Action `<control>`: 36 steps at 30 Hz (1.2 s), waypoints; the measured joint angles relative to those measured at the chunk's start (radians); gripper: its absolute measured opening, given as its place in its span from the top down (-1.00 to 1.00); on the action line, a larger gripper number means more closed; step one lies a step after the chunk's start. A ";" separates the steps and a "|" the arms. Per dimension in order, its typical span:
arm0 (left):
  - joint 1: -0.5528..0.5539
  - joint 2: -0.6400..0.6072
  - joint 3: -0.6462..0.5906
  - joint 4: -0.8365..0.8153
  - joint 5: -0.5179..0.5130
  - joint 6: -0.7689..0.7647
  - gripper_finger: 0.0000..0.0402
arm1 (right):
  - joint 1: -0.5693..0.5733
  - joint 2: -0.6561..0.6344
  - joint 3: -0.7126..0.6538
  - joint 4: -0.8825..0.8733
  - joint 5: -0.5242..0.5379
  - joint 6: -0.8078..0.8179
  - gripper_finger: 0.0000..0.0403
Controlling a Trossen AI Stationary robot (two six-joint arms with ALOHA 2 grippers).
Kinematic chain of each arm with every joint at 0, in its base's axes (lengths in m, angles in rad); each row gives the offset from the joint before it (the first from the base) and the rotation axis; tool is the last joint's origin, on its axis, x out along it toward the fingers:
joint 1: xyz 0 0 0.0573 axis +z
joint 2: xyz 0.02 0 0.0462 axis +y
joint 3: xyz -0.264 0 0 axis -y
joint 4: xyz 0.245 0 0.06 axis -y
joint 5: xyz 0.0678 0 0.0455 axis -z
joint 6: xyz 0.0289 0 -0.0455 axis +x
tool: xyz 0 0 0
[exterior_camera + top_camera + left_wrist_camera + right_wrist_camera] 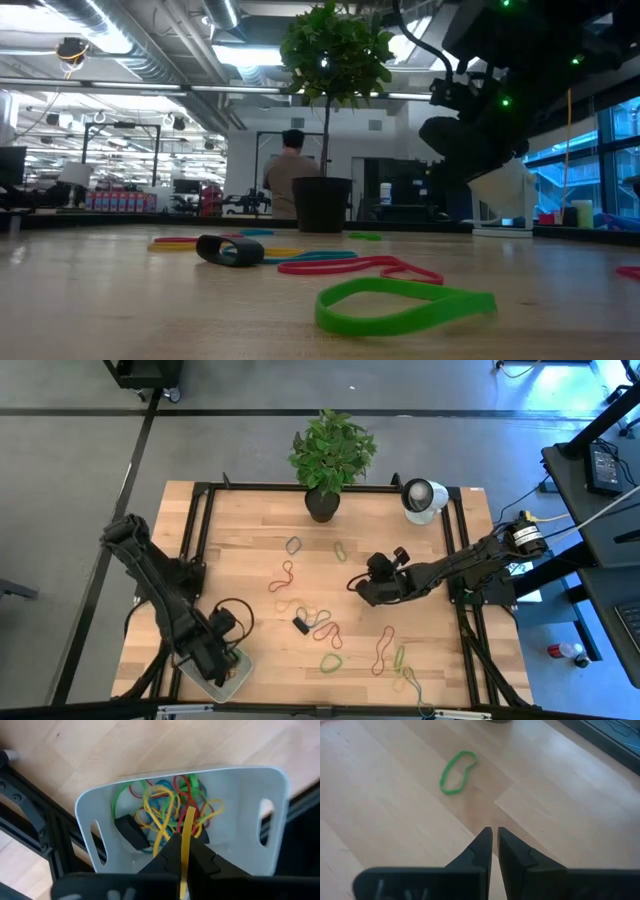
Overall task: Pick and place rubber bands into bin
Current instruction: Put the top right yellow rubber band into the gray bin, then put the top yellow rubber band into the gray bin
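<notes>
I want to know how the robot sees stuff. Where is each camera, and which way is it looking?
High view: above the table, looking straight down; both arms show.
Low view: at table-top height, looking level across the bands into the room; an arm hangs top right.
Left wrist view: on the left arm, facing the bin; the left gripper is shut on a yellow band.
Right wrist view: on the right arm, facing bare wood; the right gripper shows.
Shared: the plant appears in high and low views.

Light wooden plank table (250, 540) inside a black metal frame (190, 540), leafy green plant in a dark pot (327, 460) at its far edge, white round device (422, 498) near the far right corner, small wide black band (301, 625) mid-table, person (290, 172) standing beyond the table in the room, back turned
</notes>
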 joint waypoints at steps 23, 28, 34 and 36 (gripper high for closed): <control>0.006 0.154 -0.002 0.030 0.126 0.097 0.45 | 0.017 0.000 0.000 0.116 -0.003 0.004 0.84; 0.010 0.151 0.016 0.014 0.121 0.171 0.38 | 0.094 0.000 0.000 0.165 -0.043 0.030 0.88; 0.043 0.116 0.039 0.008 0.082 0.319 0.44 | 0.238 0.000 0.000 0.218 -0.019 0.121 0.97; 0.052 0.099 0.039 0.006 0.031 0.362 0.48 | 0.289 0.000 0.000 0.224 -0.011 0.188 0.98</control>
